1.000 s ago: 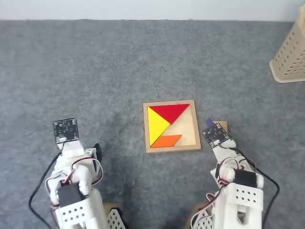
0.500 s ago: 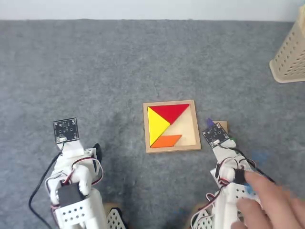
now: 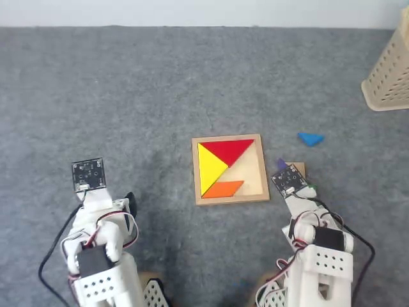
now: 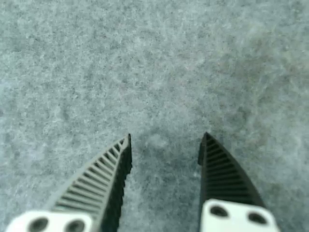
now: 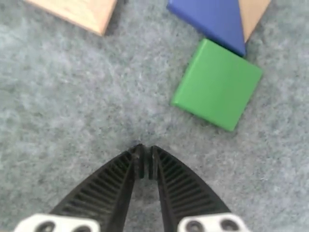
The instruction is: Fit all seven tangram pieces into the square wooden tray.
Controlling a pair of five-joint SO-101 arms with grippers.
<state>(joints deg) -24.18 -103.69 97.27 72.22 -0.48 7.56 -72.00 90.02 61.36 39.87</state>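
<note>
The square wooden tray (image 3: 259,187) lies mid-table and holds a red triangle (image 3: 227,150), a yellow triangle (image 3: 209,167) and an orange parallelogram (image 3: 223,188). A small blue triangle (image 3: 310,139) lies on the carpet to the tray's right. My right gripper (image 5: 145,149) is shut with nothing in it, just short of a green square (image 5: 217,84). Beyond the square are a dark blue triangle (image 5: 212,17) and a tan piece (image 5: 253,12), with the tray's corner (image 5: 77,12) beside them. My left gripper (image 4: 166,140) is open over bare carpet, left of the tray.
A cream slatted basket (image 3: 390,70) stands at the table's far right edge. Grey carpet (image 3: 128,96) covers the table. The left arm's base (image 3: 96,256) and the right arm's base (image 3: 319,256) sit at the near edge.
A person's hand came in over the right arm's base half a second ago and is gone now. The small blue triangle now lies right of the tray. Neither arm has moved.
</note>
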